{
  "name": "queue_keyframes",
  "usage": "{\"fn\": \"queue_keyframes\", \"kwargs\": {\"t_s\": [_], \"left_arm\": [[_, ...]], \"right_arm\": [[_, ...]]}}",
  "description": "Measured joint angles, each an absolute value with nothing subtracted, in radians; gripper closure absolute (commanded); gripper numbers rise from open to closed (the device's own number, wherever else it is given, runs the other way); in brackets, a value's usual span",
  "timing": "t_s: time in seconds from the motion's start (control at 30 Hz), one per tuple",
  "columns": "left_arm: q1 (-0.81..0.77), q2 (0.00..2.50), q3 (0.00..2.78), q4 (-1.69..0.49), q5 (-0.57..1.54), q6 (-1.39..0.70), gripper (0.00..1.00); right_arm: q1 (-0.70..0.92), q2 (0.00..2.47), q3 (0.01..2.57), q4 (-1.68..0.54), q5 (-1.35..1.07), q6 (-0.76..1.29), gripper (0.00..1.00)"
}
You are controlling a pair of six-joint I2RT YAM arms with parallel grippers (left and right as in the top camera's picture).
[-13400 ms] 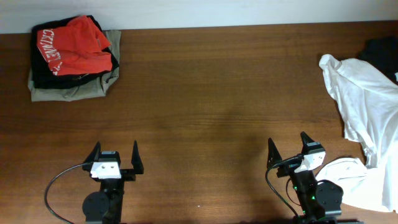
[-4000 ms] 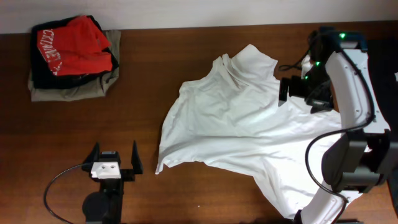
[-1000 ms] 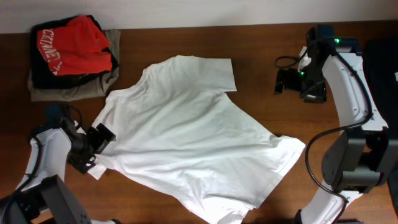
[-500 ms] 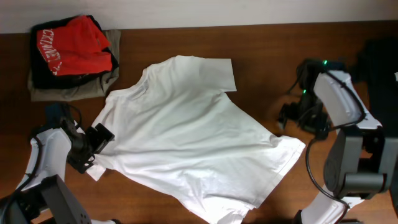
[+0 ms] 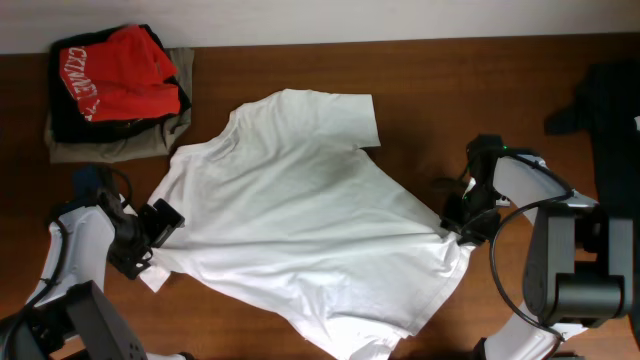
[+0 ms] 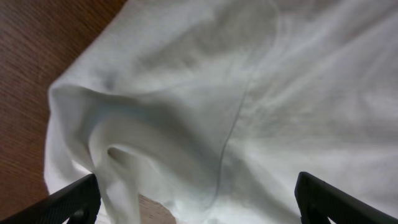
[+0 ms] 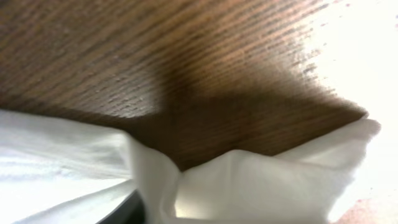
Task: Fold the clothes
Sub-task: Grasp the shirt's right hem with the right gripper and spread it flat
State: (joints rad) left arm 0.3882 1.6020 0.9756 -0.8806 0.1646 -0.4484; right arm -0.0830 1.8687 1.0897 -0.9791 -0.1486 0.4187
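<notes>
A white T-shirt (image 5: 300, 220) lies spread out on the wooden table (image 5: 430, 70), one sleeve toward the back. My left gripper (image 5: 150, 228) stands open over the shirt's left edge. In the left wrist view its two black fingertips (image 6: 68, 205) sit wide apart, with rumpled white cloth (image 6: 261, 99) lying between and beyond them. My right gripper (image 5: 460, 228) is down at the shirt's right corner. In the right wrist view a bunched ridge of white cloth (image 7: 267, 186) rises between its jaws, and it is still closing on that corner.
A stack of folded clothes (image 5: 118, 92), red on top, sits at the back left. A dark garment (image 5: 610, 110) lies at the right edge. Bare wood (image 7: 155, 50) shows beyond the shirt's right corner.
My right arm came forward from the back right down to the shirt's right corner and is closing on it. The corner has drawn inward. The left arm has come down over the shirt's left edge.
</notes>
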Motion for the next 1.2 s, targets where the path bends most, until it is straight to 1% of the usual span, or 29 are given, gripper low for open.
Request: {"fn": "queue_keyframes", "kwargs": {"t_s": [0.17,0.3,0.4,0.47,0.53,0.57,0.6,0.63,0.67,0.73,0.8,0.83,0.9,0.93,0.97,1.03,1.07,1.2], "left_arm": [[0.388,1.602,0.976,-0.891,0.165,-0.448,0.01],[0.387,1.602,0.976,-0.893,0.233,-0.448,0.01],[0.372,1.602,0.976,-0.893,0.293,-0.448,0.01],[0.349,1.602,0.976,-0.893,0.31,-0.448,0.01],[0.294,1.602,0.976,-0.894,0.323,-0.436,0.01],[0.26,1.602,0.976,-0.892,0.325,-0.427,0.01],[0.219,1.602,0.976,-0.89,0.33,-0.416,0.01],[0.168,1.602,0.976,-0.874,0.332,-0.403,0.01],[0.113,1.602,0.976,-0.851,0.336,-0.388,0.01],[0.02,1.602,0.976,-0.778,0.334,-0.376,0.01],[-0.037,1.602,0.977,-0.719,0.331,-0.366,0.01],[-0.07,1.602,0.978,-0.657,0.328,-0.362,0.02],[-0.099,1.602,0.978,-0.589,0.325,-0.358,0.07],[-0.106,1.602,0.978,-0.567,0.325,-0.358,0.11],[-0.116,1.602,0.978,-0.53,0.325,-0.357,0.11],[-0.121,1.611,0.978,-0.509,0.325,-0.355,0.11],[-0.122,1.625,0.978,-0.498,0.326,-0.355,0.16],[-0.128,1.739,0.978,-0.429,0.323,-0.348,0.17]], "right_arm": [[-0.114,1.86,1.083,-0.925,-0.182,0.434,0.96],[-0.215,1.856,1.097,-0.757,-0.192,0.438,0.96],[-0.31,1.883,1.156,-0.68,-0.168,0.44,0.96],[-0.344,1.886,1.201,-0.571,-0.171,0.435,0.96],[-0.354,1.886,1.277,-0.434,-0.177,0.43,0.96],[-0.354,1.886,1.312,-0.393,-0.183,0.419,0.85],[-0.354,1.886,1.343,-0.375,-0.186,0.409,0.11],[-0.353,1.887,1.394,-0.395,-0.19,0.384,0.01],[-0.353,1.888,1.454,-0.44,-0.191,0.37,0.01],[-0.354,1.898,1.625,-0.62,-0.194,0.331,0.02],[-0.354,1.901,1.814,-0.823,-0.197,0.304,0.01],[-0.354,1.897,1.886,-0.883,-0.2,0.297,0.01],[-0.354,1.892,1.988,-1.078,-0.202,0.286,0.01],[-0.354,1.89,2.005,-1.132,-0.202,0.284,0.01],[-0.354,1.89,2.015,-1.22,-0.202,0.283,0.01],[-0.354,1.891,2.013,-1.309,-0.203,0.282,0.01],[-0.354,1.891,2.012,-1.359,-0.206,0.283,0.01],[-0.354,1.891,2.012,-1.445,-0.212,0.282,0.01]]}}
